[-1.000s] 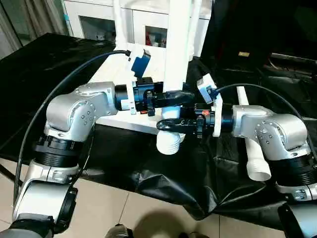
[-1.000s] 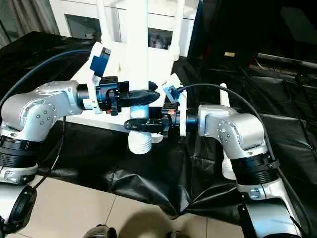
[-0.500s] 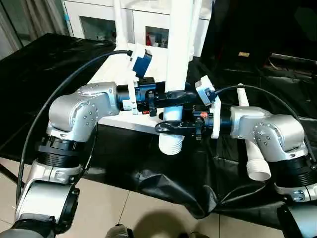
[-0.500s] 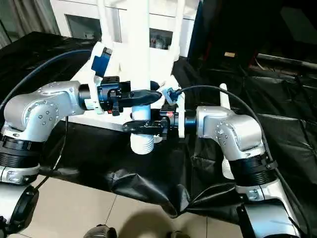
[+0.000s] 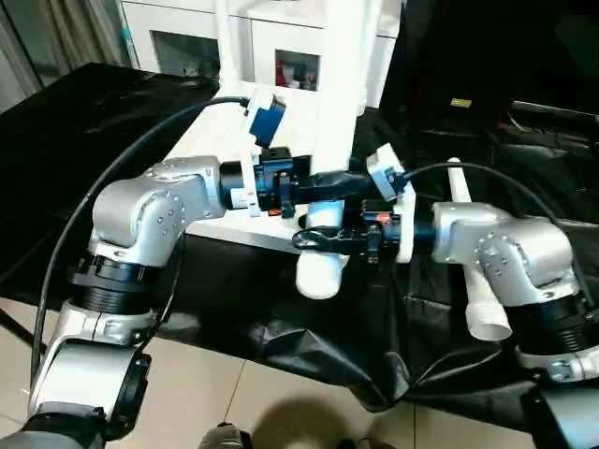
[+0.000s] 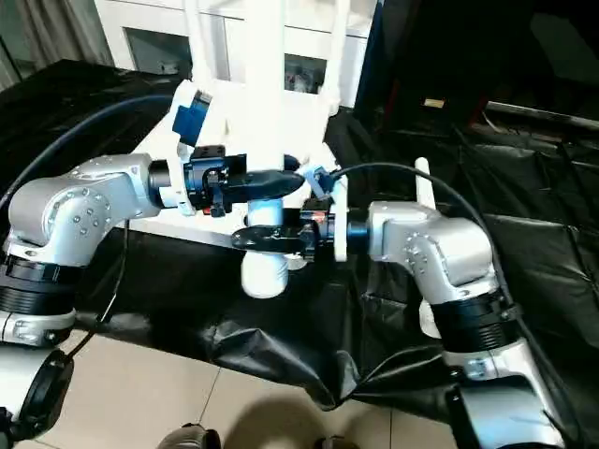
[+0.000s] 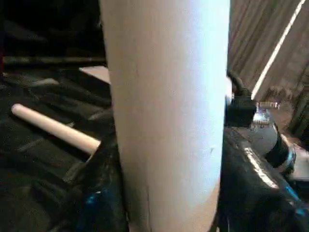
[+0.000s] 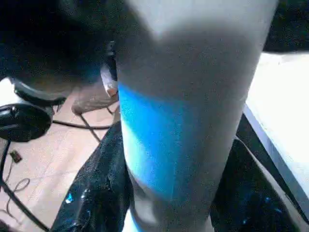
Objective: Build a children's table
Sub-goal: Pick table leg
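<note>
A long white table leg (image 5: pixel 339 103) stands nearly upright in the middle, its flared lower end (image 5: pixel 318 277) hanging just past the table's front edge. My left gripper (image 5: pixel 343 181) is shut on the leg from the left. My right gripper (image 5: pixel 321 239) is shut on it a little lower, from the right. The leg (image 7: pixel 164 111) passes close between the fingers in the left wrist view, and likewise the leg (image 8: pixel 188 121) in the right wrist view. Behind it the white tabletop (image 5: pixel 204 134) lies with two legs (image 5: pixel 223 33) rising from it. Another leg (image 5: pixel 474 295) lies on the cloth under my right arm.
A black cloth (image 5: pixel 309 327) covers the work table and sags over its front edge above the tiled floor (image 5: pixel 206 393). A white cabinet (image 5: pixel 178 42) stands at the back. Black cables (image 5: pixel 140 150) arch over both forearms.
The held leg has shifted slightly, its lower end dipping and swinging a little left. Both grippers have barely moved, and the right one has tightened.
</note>
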### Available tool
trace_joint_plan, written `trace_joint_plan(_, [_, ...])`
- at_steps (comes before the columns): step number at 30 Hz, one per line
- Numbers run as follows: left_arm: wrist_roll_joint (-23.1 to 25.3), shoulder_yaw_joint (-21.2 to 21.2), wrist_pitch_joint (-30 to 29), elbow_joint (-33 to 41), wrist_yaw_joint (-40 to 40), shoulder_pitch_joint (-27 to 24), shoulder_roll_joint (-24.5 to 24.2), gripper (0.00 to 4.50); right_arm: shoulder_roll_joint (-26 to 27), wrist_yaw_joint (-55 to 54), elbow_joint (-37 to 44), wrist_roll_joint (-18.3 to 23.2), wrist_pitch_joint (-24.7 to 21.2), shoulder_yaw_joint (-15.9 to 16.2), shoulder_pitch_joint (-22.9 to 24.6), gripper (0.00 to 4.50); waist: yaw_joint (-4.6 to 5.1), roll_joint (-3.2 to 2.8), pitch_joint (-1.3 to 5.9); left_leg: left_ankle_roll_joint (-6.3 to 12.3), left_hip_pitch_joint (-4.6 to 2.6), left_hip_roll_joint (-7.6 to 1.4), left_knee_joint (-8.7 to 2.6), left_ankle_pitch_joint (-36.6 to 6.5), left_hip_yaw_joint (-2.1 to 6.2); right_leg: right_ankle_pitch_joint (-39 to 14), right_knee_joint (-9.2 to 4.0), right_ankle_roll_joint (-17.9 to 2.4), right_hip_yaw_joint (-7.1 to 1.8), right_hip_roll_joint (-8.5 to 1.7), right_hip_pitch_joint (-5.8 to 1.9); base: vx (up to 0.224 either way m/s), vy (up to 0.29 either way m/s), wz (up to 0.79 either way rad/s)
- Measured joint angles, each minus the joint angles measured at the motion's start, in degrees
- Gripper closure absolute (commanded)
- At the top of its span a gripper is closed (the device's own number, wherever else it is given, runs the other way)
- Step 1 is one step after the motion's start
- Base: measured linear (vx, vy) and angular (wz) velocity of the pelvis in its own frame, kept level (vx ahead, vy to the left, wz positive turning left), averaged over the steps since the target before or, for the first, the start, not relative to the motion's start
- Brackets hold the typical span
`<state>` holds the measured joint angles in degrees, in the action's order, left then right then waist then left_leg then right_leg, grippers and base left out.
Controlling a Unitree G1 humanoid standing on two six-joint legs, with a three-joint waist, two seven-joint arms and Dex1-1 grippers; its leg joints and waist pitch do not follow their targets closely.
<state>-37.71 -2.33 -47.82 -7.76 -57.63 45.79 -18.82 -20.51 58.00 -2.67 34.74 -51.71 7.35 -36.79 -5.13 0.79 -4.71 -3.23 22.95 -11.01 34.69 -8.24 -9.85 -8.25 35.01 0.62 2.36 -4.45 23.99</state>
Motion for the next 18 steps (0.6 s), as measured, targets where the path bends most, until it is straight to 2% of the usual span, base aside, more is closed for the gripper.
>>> trace_joint_plan(2, [0.0,1.1,1.2,0.0,1.5,-0.1,0.9,1.49,0.4,-0.9,0.0,0.6,0.0,-0.8,0.3,2.66,-0.04,0.00,0.00,0.00,0.00,0.00,0.01,0.0,0.00,0.0,0.00,0.0,0.00,0.00,-0.01,0.000,0.000,0.00])
trace_joint_plan(5, [-0.2,5.5,7.0,-0.3,6.6,-0.3,5.3,1.48,2.1,-3.3,-0.1,1.0,0.6,-3.2,0.8,2.66,-0.06,0.15,0.07,0.00,0.03,0.00,0.03,0.0,0.00,0.0,-0.02,0.0,0.02,-0.02,-0.03,0.000,0.000,0.00])
trace_joint_plan(8, [-5.7,12.5,10.0,-0.8,10.9,-0.2,10.3,1.48,5.0,-7.3,-0.7,2.1,2.0,-7.4,1.6,2.66,-0.04,0.28,0.15,0.00,0.04,0.00,0.08,0.0,0.00,0.0,-0.01,0.0,0.03,-0.03,-0.02,0.000,0.000,0.00])
trace_joint_plan(12, [-10.2,18.7,10.3,-5.1,12.1,1.2,9.4,1.48,5.2,-12.6,-1.5,1.3,5.3,-11.5,1.6,2.66,0.04,0.42,0.23,0.00,0.03,0.00,0.07,0.0,0.00,0.0,-0.02,0.0,0.09,-0.03,0.00,0.000,0.000,0.00])
trace_joint_plan(14, [-7.0,16.2,11.1,-7.7,9.4,2.0,5.2,1.48,4.6,-16.8,-3.2,-2.6,9.2,-11.3,1.7,2.66,0.10,0.44,0.26,0.00,-0.01,0.00,0.06,0.0,0.02,0.0,-0.03,0.0,0.10,-0.03,0.00,0.000,0.000,0.00])
trace_joint_plan(15, [-2.6,13.3,13.2,-9.1,7.9,2.2,2.3,1.48,3.8,-19.6,-4.5,-5.8,11.5,-11.4,2.0,2.66,0.09,0.42,0.26,0.00,-0.01,0.00,0.04,0.0,0.02,0.0,-0.10,0.1,0.09,-0.03,-0.01,0.000,0.000,0.00])
trace_joint_plan(16, [-0.6,12.4,14.1,-9.8,7.6,2.1,1.6,1.48,3.2,-20.9,-5.3,-7.2,12.3,-11.5,2.5,2.66,0.00,0.43,0.26,0.00,0.04,0.02,0.02,0.0,0.02,-0.1,-0.15,0.1,0.08,-0.03,-0.02,0.000,0.000,0.00])
trace_joint_plan(18, [7.3,7.0,20.7,-12.8,5.6,2.1,-1.0,1.48,2.4,-24.3,-6.9,-11.1,14.5,-10.8,3.2,2.66,-0.06,0.41,0.25,0.00,0.09,0.04,0.01,0.0,0.02,-0.1,-0.27,0.1,0.04,-0.05,-0.07,0.000,0.000,0.00])
